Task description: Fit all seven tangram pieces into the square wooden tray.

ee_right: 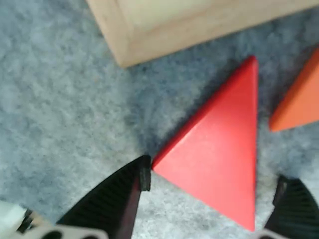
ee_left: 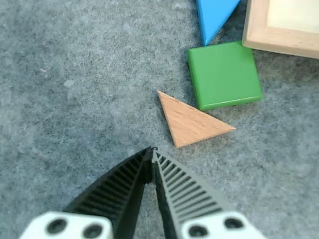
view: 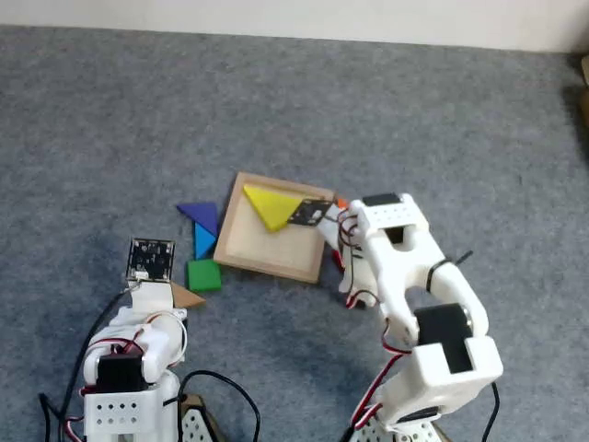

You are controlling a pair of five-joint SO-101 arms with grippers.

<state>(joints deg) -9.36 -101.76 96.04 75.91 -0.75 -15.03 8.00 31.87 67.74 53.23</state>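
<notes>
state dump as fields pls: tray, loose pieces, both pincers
surface: grey carpet
tray: square wooden tray, holds yellow triangle
loose, left-arm side of tray: dark blue piece, blue triangle, green square, wooden triangle
loose, right-arm side of tray: red triangle, orange piece
left pincer: shut, empty, tips just short of wooden triangle
right pincer: open, one finger on each side of red triangle

No legible writing
Plain, unmarked faces on the wooden tray (view: 267,269), green square (ee_left: 224,74) and red triangle (ee_right: 219,159).
</notes>
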